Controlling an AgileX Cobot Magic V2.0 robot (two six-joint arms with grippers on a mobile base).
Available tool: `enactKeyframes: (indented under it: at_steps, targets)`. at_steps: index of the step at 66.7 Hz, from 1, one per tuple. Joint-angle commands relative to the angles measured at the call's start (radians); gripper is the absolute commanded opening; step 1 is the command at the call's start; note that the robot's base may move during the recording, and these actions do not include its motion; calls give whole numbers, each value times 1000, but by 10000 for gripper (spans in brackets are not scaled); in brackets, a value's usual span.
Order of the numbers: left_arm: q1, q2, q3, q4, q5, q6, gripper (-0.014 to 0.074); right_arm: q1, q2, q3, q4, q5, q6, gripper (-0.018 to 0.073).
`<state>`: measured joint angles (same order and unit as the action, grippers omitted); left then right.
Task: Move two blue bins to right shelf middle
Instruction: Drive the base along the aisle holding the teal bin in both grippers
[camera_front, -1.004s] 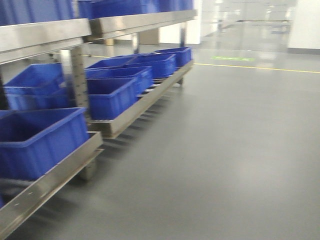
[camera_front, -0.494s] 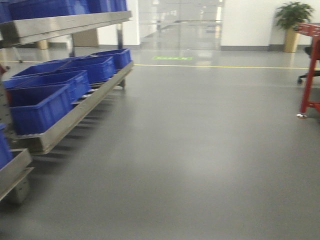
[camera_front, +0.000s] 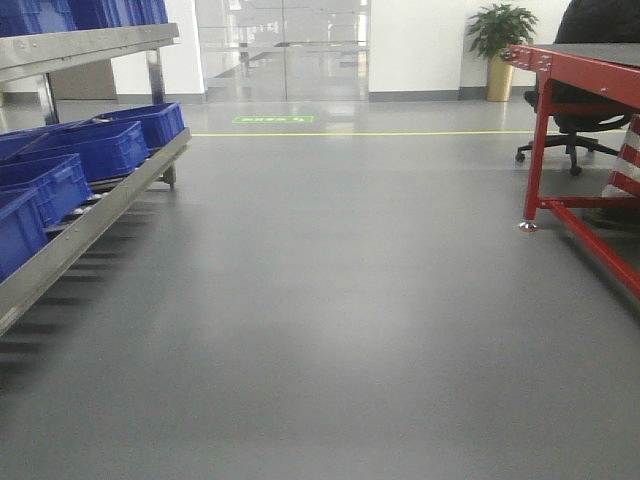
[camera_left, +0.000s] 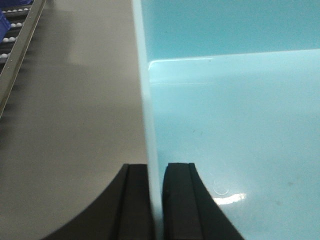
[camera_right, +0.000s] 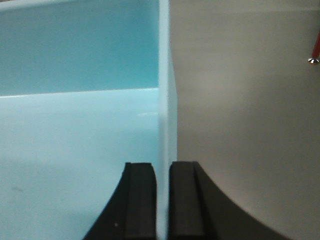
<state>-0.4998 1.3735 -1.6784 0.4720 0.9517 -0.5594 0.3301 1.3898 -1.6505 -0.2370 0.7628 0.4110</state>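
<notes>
The front view has swung right since half a second ago: the steel rack (camera_front: 90, 215) has slid to the left edge, and a red-framed surface (camera_front: 585, 65) now stands at the right, an office chair (camera_front: 570, 135) behind it. Neither arm nor the carried bin shows in this view. The rack's upper tier (camera_front: 85, 45) is cut off at the left, so which tier it is cannot be told. Stored bins (camera_front: 100, 150) sit on the low tier. In the wrist views the bin (camera_left: 235, 125) reads pale cyan and is cropped; one bin or two cannot be told. The left pincer (camera_left: 156, 170) is clamped narrow on its left wall, one finger inside, one outside. The right pincer (camera_right: 162, 170) grips the right wall likewise, above grey floor (camera_right: 240, 125).
</notes>
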Motion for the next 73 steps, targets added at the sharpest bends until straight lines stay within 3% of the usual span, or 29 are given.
enactKeyframes:
  at_steps: [1, 73]
  targets:
    - [-1, -9, -9, 32, -9, 5, -111, -7, -16, -5, -25, -62, -1, -159]
    - [-1, -9, -9, 32, -34, 5, -111, -7, -16, -5, -25, -62, -1, -159]
